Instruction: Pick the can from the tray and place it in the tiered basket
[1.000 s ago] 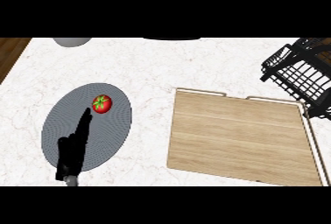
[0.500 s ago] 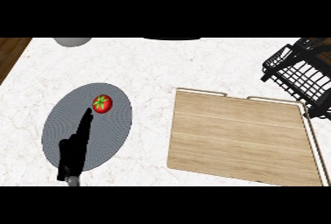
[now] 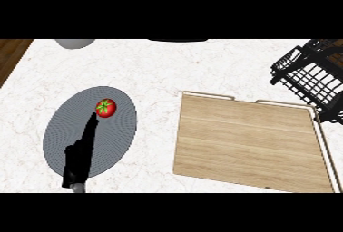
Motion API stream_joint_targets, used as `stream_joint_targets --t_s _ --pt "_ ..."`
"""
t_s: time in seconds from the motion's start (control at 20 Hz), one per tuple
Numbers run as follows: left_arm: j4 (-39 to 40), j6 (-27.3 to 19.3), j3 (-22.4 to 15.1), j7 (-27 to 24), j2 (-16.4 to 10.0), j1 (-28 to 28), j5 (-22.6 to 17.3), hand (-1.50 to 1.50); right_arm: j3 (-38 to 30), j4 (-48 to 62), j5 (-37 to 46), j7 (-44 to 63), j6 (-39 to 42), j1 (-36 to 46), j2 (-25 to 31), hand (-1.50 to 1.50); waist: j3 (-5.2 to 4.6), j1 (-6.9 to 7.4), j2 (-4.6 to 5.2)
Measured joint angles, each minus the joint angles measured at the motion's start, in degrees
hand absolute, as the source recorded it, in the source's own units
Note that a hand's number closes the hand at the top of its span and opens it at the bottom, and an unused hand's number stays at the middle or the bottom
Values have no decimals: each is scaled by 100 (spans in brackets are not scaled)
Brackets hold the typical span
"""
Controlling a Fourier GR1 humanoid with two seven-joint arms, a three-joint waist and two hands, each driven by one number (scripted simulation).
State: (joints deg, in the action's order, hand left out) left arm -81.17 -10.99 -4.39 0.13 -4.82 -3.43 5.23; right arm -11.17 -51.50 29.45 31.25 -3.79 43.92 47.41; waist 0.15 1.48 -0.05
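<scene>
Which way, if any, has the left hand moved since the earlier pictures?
No. The left hand still points at the tomato on the plate.

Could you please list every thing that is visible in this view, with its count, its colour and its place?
counter: one, white marbled, fills most of the view
plate: one, grey, on the left part of the counter
tomato: one, red with a green stem, on the upper part of the plate
tray: one, light wood with a pale rim, right of the plate, nothing visible on it
tiered basket: one, black wire, upper right corner, partly cut off
round object: one, pale grey, top left edge, mostly cut off
dark object: one, top edge centre, too cut off to name
floor: brown wood, upper left corner
can: none in view
left hand: one, black, over the plate, fingers straight, tip near the tomato
right hand: not in view
</scene>
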Motion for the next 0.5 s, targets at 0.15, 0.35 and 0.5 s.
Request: stream_joint_targets --t_s 0.15,0.35,0.5 --pt "1 -40 -7 27 33 9 30 0 -381 373 -343 -229 -246 122 -254 -150 0 -2 1" --pt "-25 32 48 24 -16 -38 -27 0 -804 683 -747 -588 -559 220 -572 -150 -9 -31 -25" --pt "49 116 97 -32 -43 11 -87 0 -1139 921 -1020 -979 -830 339 -692 -150 9 -37 -20"
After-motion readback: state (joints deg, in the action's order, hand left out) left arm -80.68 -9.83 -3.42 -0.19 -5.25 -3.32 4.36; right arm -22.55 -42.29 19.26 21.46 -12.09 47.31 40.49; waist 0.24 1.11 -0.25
